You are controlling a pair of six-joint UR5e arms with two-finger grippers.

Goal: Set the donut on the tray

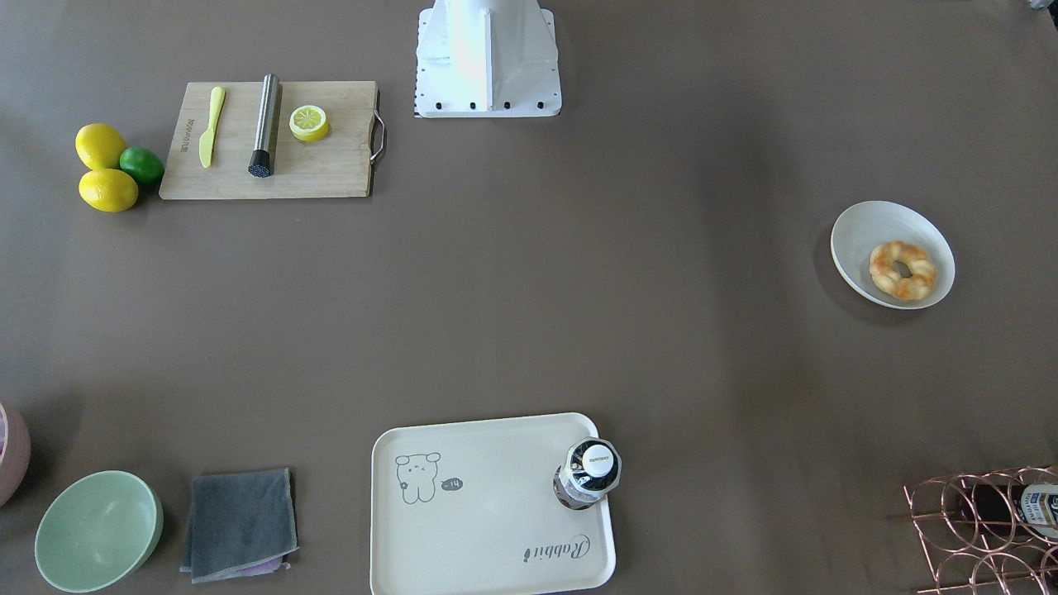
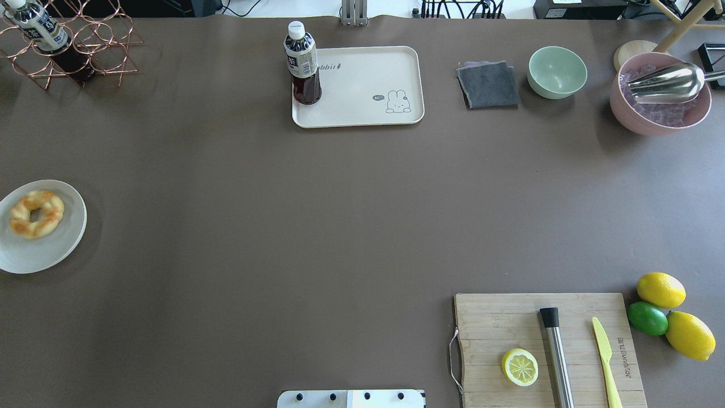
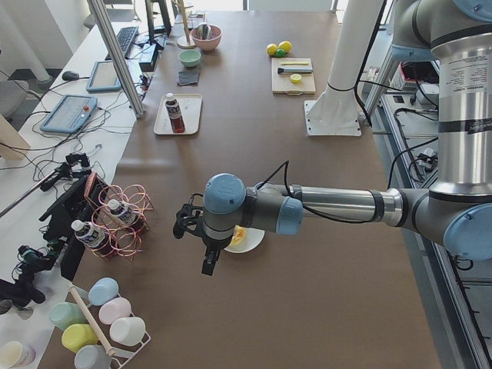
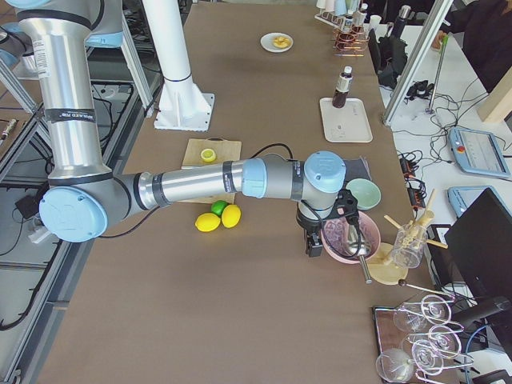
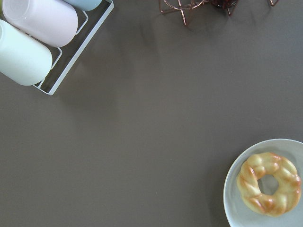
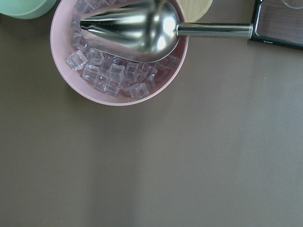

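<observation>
Left claw hangs by the donut at the surface's left edge, lining up a grab we guess; spread or pressed, we can't tell.

The table bears tray, plate, cutting board, cloth, green bowl, seemingly a wire rack.

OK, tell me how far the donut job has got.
Done: nothing; the donut lies on the white plate, the tray holds only a bottle. In hand: the left gripper hangs near the plate. Left: grasping the donut, carrying it over, setting it on the tray.
</observation>
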